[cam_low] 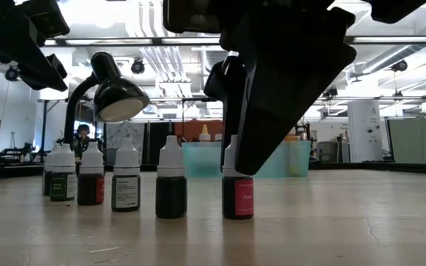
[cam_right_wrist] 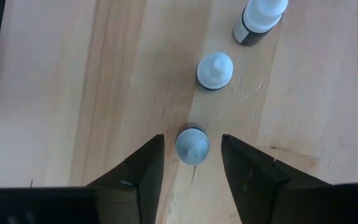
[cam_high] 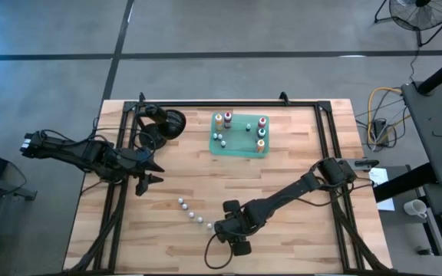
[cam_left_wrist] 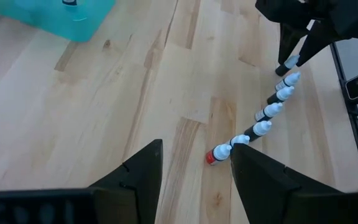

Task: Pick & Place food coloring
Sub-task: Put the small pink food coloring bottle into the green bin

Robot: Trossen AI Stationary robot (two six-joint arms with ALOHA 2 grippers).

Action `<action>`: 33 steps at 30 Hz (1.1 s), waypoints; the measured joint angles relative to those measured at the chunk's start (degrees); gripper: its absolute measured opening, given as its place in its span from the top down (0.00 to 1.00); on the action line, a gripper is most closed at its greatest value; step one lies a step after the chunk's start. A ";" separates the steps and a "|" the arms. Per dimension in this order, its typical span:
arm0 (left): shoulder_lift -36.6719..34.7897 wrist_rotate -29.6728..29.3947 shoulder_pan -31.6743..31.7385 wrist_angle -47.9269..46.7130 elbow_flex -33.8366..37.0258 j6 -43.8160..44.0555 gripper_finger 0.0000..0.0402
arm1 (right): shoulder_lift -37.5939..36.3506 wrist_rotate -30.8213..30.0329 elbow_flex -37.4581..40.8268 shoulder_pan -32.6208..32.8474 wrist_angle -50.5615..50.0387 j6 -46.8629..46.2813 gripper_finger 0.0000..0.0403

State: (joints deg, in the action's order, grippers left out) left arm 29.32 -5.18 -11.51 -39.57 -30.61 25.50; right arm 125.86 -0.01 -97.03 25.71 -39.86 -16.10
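A slanting row of small white-capped food coloring bottles point(cam_high: 195, 215) stands upright on the wooden table near its front. My right gripper point(cam_right_wrist: 192, 140) points steeply down over the row's end bottle point(cam_right_wrist: 192, 147), which has a pink label point(cam_low: 237, 199). It is open, one finger on each side of the white cap, with a narrow gap on both sides. More food coloring bottles point(cam_high: 260, 132) stand on the green tray point(cam_high: 236, 147) at the far middle. My left gripper point(cam_left_wrist: 194, 180) hangs open above the table's left part, holding nothing.
A black desk lamp point(cam_high: 167, 123) stands at the far left, beside the tray. Black frame rails point(cam_high: 324, 130) run along the table's far, left and right sides. Bare wood lies between the row and the tray.
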 joint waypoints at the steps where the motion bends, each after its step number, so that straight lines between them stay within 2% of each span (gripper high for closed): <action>1: 0.00 -0.11 0.00 -0.01 0.00 0.00 0.59 | 0.00 0.00 0.00 -0.01 0.00 0.00 0.63; 23: 0.00 -0.93 0.00 0.00 0.00 0.16 0.59 | 0.00 0.00 -0.01 -0.61 1.47 0.15 0.85; 29: 0.00 -0.93 0.00 0.00 0.00 0.19 0.59 | -0.04 -0.23 -0.02 -1.21 1.18 0.19 0.86; 31: 0.00 -0.93 0.00 0.00 0.00 0.20 0.59 | -0.16 -2.35 -0.53 -1.73 -0.46 -0.50 0.86; 33: 0.00 -0.93 0.00 0.00 0.00 0.20 0.59 | -0.33 -7.06 -1.86 -2.60 -4.13 -2.05 0.86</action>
State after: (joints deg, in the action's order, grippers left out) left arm 29.32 -6.11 -11.51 -39.57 -30.61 25.69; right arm 125.53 -7.07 -98.89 23.11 -43.99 -18.14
